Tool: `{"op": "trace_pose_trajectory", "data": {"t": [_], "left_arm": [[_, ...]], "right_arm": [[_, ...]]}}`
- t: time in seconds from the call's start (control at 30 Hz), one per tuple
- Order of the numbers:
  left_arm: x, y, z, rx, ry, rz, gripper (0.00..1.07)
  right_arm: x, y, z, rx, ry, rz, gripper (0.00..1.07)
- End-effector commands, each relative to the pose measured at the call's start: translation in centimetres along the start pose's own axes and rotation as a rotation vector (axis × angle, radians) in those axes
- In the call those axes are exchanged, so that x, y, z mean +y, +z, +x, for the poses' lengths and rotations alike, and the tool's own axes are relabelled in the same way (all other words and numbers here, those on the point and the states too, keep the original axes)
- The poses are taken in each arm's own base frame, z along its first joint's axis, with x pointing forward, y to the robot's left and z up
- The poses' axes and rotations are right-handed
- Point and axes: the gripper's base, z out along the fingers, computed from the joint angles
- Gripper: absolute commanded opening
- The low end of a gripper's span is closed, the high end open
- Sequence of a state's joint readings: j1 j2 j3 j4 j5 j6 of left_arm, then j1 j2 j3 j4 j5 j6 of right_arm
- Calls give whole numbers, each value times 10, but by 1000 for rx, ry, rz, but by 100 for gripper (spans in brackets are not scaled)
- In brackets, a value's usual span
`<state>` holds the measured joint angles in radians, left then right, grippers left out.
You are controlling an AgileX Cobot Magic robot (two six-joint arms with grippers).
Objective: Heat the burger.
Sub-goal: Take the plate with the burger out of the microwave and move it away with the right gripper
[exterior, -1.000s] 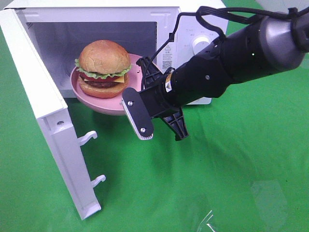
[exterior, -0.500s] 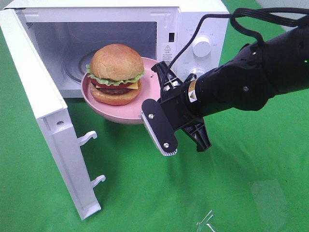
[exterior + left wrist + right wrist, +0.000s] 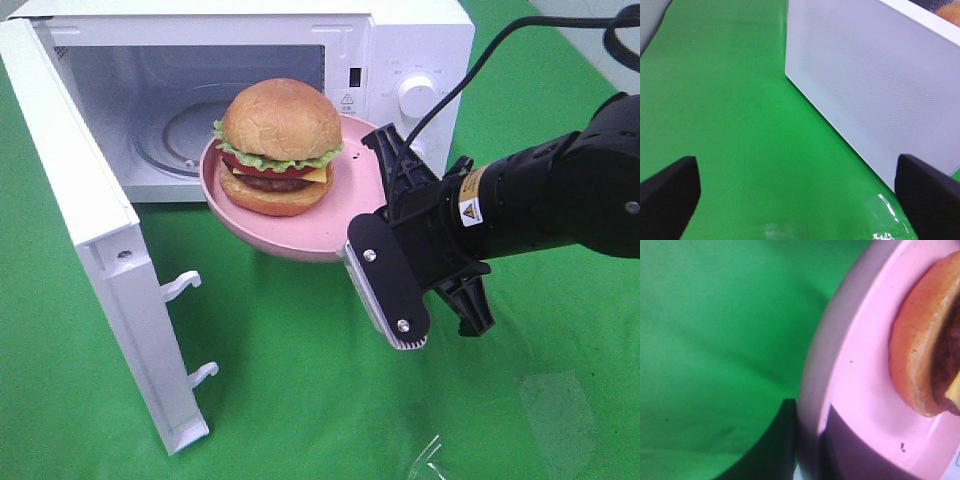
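So the burger [image 3: 279, 145] is sitting on the pink plate [image 3: 340, 215], and the plate is held in the air just in front of the open microwave [image 3: 400, 50], outside the cavity. The right end effector [image 3: 385, 215] is pinched tight on the plate's near rim, as the right wrist view shows. The left end effector [image 3: 795, 192] is spread wide with nothing in it, off by the microwave's open door [image 3: 90, 240].

Tips for this step: the plate should be kept level, since the burger isn't secured and could slide off. The rim grip is shallow, so slow moves are advised. The cavity frame and door latches should be cleared.
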<state>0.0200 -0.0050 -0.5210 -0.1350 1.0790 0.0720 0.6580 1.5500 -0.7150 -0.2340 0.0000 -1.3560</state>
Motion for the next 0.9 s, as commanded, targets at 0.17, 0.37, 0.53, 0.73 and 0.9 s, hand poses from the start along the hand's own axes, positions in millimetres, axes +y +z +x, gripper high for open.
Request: {"op": "trace_pose_trajectory", "data": {"t": [0.17,0.37,0.53,0.73,0.9], "left_arm": [[0,0,0,-13,1,-3,98],[0,0,0,-13,1,-3,98],[0,0,0,-13,1,-3,98],[0,0,0,-13,1,-3,98],[0,0,0,-13,1,-3,98]], "right_arm": [[-1,-33,1,3,32,83,0],[13,-54,2,18,39,55,0],[26,-76,3,32,95,42,0],[40,-92,4,43,138,36,0],[57,-112,7,82,185,9,0]]}}
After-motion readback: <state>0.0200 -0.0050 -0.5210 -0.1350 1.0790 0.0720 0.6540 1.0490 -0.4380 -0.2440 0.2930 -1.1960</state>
